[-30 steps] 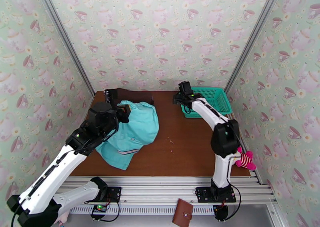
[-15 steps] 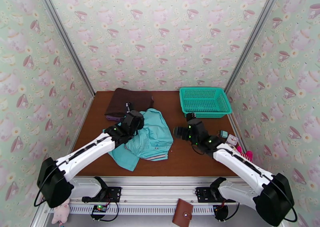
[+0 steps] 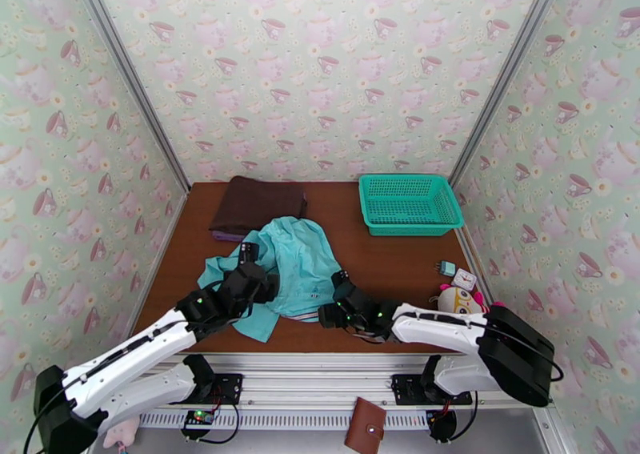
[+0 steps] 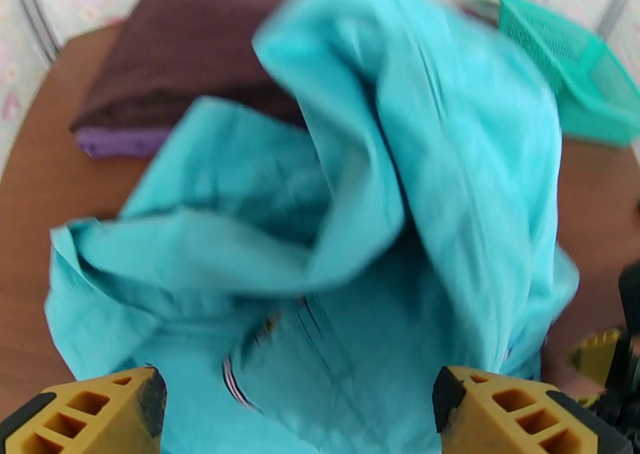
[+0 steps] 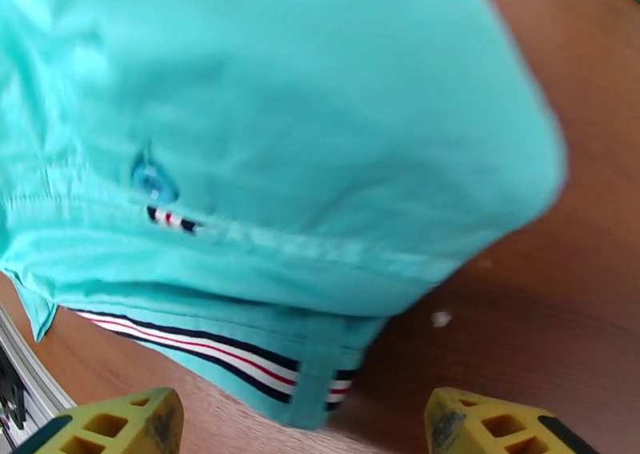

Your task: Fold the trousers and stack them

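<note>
The trousers (image 3: pixel 298 262) lie crumpled on the table (image 3: pixel 392 267), with the left gripper (image 4: pixel 296 387) and right gripper (image 5: pixel 302 407) close by, both spread wide and holding nothing.

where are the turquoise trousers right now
In the top view the trousers lie crumpled left of centre on the table, just in front of the brown folded cloth.

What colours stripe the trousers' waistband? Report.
Navy, white and red; the waistband shows best in right wrist view.

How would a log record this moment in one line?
trousers: crumpled, unfolded | left end effector: open over trousers | right end effector: open by waistband
</note>
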You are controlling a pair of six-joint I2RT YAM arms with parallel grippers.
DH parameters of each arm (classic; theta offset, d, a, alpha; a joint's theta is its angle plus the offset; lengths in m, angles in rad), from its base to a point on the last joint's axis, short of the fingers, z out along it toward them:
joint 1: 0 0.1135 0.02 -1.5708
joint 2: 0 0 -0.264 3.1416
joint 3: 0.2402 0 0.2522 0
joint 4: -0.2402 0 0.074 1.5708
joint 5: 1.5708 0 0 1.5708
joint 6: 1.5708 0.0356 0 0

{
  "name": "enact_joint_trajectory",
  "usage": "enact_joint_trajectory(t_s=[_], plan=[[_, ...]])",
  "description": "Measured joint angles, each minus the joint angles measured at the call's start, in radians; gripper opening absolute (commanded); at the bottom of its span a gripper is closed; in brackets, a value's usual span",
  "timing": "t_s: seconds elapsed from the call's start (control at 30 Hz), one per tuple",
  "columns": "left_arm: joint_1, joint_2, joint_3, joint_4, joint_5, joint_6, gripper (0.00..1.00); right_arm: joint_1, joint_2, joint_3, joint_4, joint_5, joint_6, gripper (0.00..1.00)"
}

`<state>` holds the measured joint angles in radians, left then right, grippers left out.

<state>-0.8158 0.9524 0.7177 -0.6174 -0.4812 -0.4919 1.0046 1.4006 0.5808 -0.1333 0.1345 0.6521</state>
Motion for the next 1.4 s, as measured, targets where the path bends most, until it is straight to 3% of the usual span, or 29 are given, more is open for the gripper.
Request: enact_joint_trajectory(t_s=[0.07,0.17,0.23,0.37,0.47,0.57,0.7,0.8,0.9,0.97,1.07,1.17,1.3,1.4], plan=[[-0.023,0.008,-0.014,0.0,0.0,-0.015,0.92,0.012,0.063,0.016,0.018,0.018,0.006,0.6],[-0.047,0.01,-0.021,0.002,-0.001,-0.032,0.92,0.017,0.105,0.043,0.027,0.055,0.008,0.34],[-0.059,0.007,-0.021,0.002,-0.001,-0.037,0.92,0.017,0.125,0.054,0.029,0.076,0.01,0.03],[-0.068,-0.016,-0.021,-0.003,-0.01,-0.037,0.93,0.014,0.1,0.079,-0.027,0.132,-0.01,0.0],[-0.068,-0.045,-0.023,-0.014,-0.024,-0.042,0.93,-0.013,-0.002,0.093,-0.115,0.17,-0.045,0.0],[-0.068,-0.068,-0.04,-0.016,-0.032,-0.052,0.92,-0.114,-0.151,0.139,-0.236,0.202,-0.096,0.0],[-0.068,-0.07,-0.071,-0.014,-0.033,-0.059,0.92,-0.337,-0.305,0.277,-0.39,0.241,-0.202,0.0],[-0.068,-0.043,-0.077,0.001,-0.032,-0.058,0.91,-0.503,-0.33,0.405,-0.454,0.262,-0.282,0.24],[-0.068,0.01,-0.077,0.049,-0.029,-0.054,0.91,-0.63,-0.288,0.507,-0.466,0.276,-0.348,0.69],[-0.068,0.053,-0.077,0.077,-0.026,-0.05,0.91,-0.667,-0.233,0.566,-0.476,0.272,-0.392,0.8],[-0.068,0.111,-0.077,0.1,-0.016,-0.047,0.9,-0.657,-0.196,0.584,-0.482,0.217,-0.419,0.83],[-0.069,0.144,-0.077,0.097,-0.016,-0.052,0.89,-0.581,-0.267,0.508,-0.473,0.132,-0.412,0.81],[-0.069,0.149,-0.098,0.094,-0.016,-0.078,0.87,-0.332,-0.4,0.362,-0.451,0.045,-0.386,0.81],[-0.062,0.149,-0.126,0.08,-0.014,-0.111,0.87,-0.137,-0.363,0.286,-0.403,0.025,-0.364,0.81]])
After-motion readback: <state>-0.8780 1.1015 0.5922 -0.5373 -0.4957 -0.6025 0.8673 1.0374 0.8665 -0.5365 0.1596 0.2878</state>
